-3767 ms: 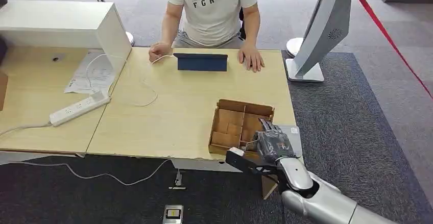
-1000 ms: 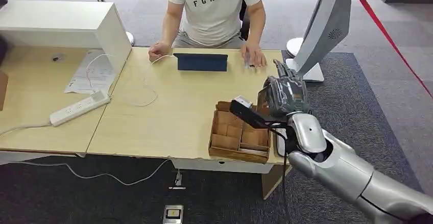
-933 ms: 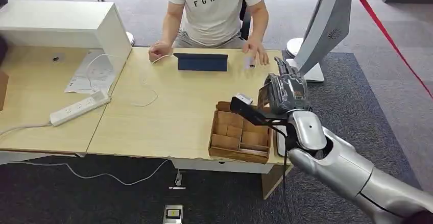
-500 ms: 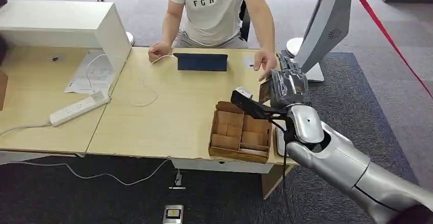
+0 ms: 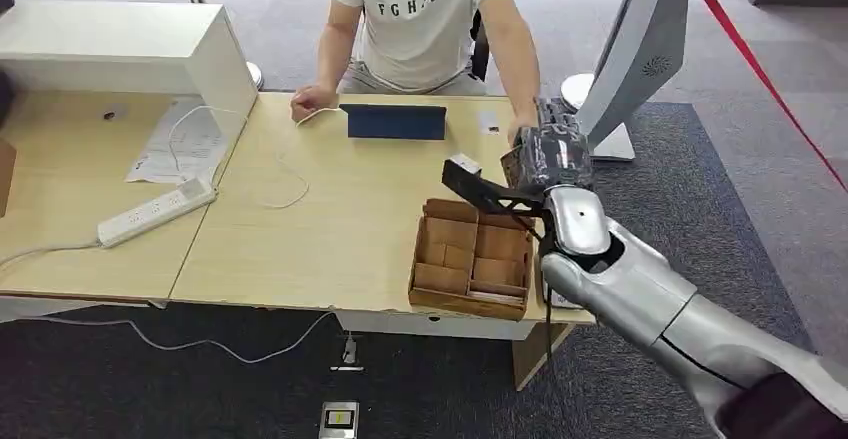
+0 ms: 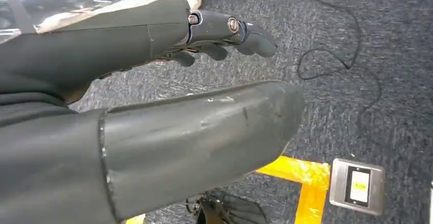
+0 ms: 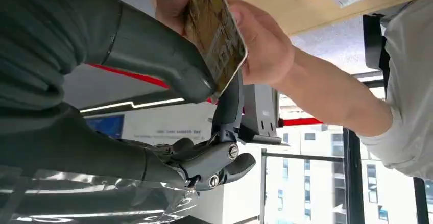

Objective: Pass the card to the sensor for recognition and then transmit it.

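My right hand [image 5: 548,159] is raised over the table's far right side, toward the seated person. It pinches a gold card [image 7: 217,35] between thumb and fingers. The person's hand [image 7: 265,45] grips the same card from the other side; in the head view that hand [image 5: 522,131] meets mine just beyond my fingers. A sliver of the card [image 5: 510,166] shows at the edge of my palm. My left hand [image 6: 153,106] hangs over grey carpet with fingers and thumb apart, holding nothing.
A wooden compartment box [image 5: 470,256] sits below my right arm at the table's front edge. A blue tablet stand [image 5: 393,121] and a small card [image 5: 488,122] lie before the person. A white power strip [image 5: 155,211] lies to the left. A white kiosk [image 5: 635,49] stands right.
My right hand rose from the front table edge beside the box and moved toward the person. The person's hand left the table and took hold of the card.
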You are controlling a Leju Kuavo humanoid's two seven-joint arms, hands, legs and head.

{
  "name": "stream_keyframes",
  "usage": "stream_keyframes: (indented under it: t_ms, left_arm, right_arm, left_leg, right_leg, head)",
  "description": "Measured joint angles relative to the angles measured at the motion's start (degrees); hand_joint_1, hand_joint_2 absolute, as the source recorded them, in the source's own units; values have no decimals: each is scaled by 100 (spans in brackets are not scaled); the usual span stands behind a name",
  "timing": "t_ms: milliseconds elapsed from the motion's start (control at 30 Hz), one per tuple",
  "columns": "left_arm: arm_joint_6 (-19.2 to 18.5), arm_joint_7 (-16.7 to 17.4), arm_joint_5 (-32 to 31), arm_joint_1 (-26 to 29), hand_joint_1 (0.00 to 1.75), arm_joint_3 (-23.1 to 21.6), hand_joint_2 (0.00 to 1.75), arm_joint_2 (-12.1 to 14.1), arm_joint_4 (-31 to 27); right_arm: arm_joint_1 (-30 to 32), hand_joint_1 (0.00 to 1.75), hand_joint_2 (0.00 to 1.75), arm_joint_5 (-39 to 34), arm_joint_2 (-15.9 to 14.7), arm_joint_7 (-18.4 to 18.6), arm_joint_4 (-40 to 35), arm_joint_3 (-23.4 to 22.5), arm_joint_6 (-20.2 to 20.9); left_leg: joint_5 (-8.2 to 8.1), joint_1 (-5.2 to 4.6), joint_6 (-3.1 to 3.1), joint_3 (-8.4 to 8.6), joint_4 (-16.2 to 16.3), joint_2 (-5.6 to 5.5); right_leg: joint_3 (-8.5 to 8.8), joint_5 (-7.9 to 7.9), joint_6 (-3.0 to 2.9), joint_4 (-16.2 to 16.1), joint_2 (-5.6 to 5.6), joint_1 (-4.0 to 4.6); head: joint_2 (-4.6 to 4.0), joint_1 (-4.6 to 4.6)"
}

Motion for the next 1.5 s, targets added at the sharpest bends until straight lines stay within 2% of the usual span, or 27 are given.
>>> stream_keyframes:
  t_ms: [33, 67, 267, 500, 633, 767, 900, 933, 1033, 1100, 1233, 1300, 1367, 1467, 1500]
  left_arm:
    - [15, 2, 0, 0, 0, 0, 0, -2, -2]
    - [24, 4, 0, 1, 0, 0, 0, -11, -2]
    - [166, 109, 11, 0, 0, 2, 0, -48, 0]
    - [323, 181, 123, 2, 0, 4, 0, -76, 0]
    - [376, 179, 293, 7, 0, 4, 0, -79, 0]
    - [409, 159, 503, 16, 0, 7, 0, -83, -2]
    - [446, 151, 722, 51, 0, 7, 0, -96, 0]
    - [500, 155, 822, 57, 0, 7, 0, -96, 0]
    - [654, 177, 1023, 54, 0, 9, 0, -114, 0]
    - [841, 177, 1171, 58, 0, 9, 0, -135, 0]
    - [1044, 177, 1261, 62, 0, 9, 0, -175, 2]
    - [1128, 177, 1265, 55, 0, 9, 0, -192, 2]
    - [1165, 179, 1248, 55, 0, 9, 0, -212, 4]
    - [1180, 208, 1185, 59, 0, 9, 0, -223, 2]
    - [1182, 243, 1152, 53, 0, 11, 0, -225, 2]
  right_arm:
    - [-3, 120, 175, 0, 39, -9, 55, 2, 0]
    - [-7, 0, 0, 0, 66, -17, 105, 2, -2]
    - [-14, 0, 0, 42, 197, -59, 404, 18, -162]
    - [-29, 0, 0, 107, 247, 48, 561, 68, -52]
    - [-49, 0, 0, 462, 21, 114, 581, -61, 317]
    - [61, 0, 0, 1074, -366, 120, 570, -455, 683]
    - [671, 0, 0, 1734, -984, 127, 413, -1409, 1220]
    - [904, 0, 0, 1927, -1195, 127, 306, -1749, 1409]
    - [1621, 0, 0, 2309, -1570, 129, 26, -2720, 1710]
    - [2212, 0, 0, 2671, -1766, 129, -207, -3539, 1980]
    - [3458, 0, 0, 2852, -2022, 131, -610, -5209, 2215]
    - [4111, 0, 0, 2670, -2048, 131, -752, -6044, 2018]
    - [4873, 0, 0, 2180, -2061, 131, -770, -6794, 1557]
    - [5458, 0, 0, 1569, -2033, 131, -696, -7332, 935]
    - [5688, 0, 0, 1171, -2020, 127, -601, -7469, 531]
  left_leg:
    - [0, 0, 0, 0, 0, 0]
    - [0, 0, 0, 0, 0, 0]
    - [0, 0, 0, 1, 0, 1]
    - [1, 0, 1, 3, 3, 1]
    - [1, 0, 1, 0, 11, -3]
    - [-1, 0, 4, 3, 20, -3]
    - [-4, 2, 10, -3, 29, -27]
    - [-7, 1, 15, 0, 30, -27]
    - [-11, 0, 21, 2, 36, -28]
    - [-13, 1, 23, 2, 35, -47]
    - [-14, 2, 25, -5, 36, -87]
    - [-17, 2, 31, -9, 33, -94]
    - [-21, 6, 34, -5, 33, -107]
    - [-25, 5, 33, -6, 28, -99]
    - [-28, 4, 33, -5, 27, -93]
  right_leg:
    - [-1, 0, 0, 0, 0, 0]
    - [0, 0, 0, 0, 0, 0]
    - [0, 0, 0, 0, 0, -1]
    - [-3, 1, 0, -1, 0, 0]
    - [-2, 1, 1, -1, -1, 0]
    - [5, 4, 7, -8, -2, 0]
    - [21, 3, 16, -15, -26, 0]
    - [23, 6, 19, -18, -22, 0]
    - [25, 4, 25, -26, -25, -2]
    - [34, 2, 28, -29, -34, 0]
    - [36, -6, 39, -33, -62, 0]
    - [44, -13, 45, -35, -71, 0]
    - [60, -24, 46, -39, -88, 4]
    - [44, -24, 46, -38, -84, -4]
    - [45, -26, 43, -39, -77, -1]
  head:
    - [0, -2]
    - [0, -2]
    - [0, 0]
    - [0, -2]
    - [0, 0]
    - [0, -2]
    - [0, 0]
    - [0, 0]
    - [0, -4]
    - [0, 2]
    - [0, -4]
    - [0, -2]
    - [0, 7]
    - [0, -7]
    - [0, -7]
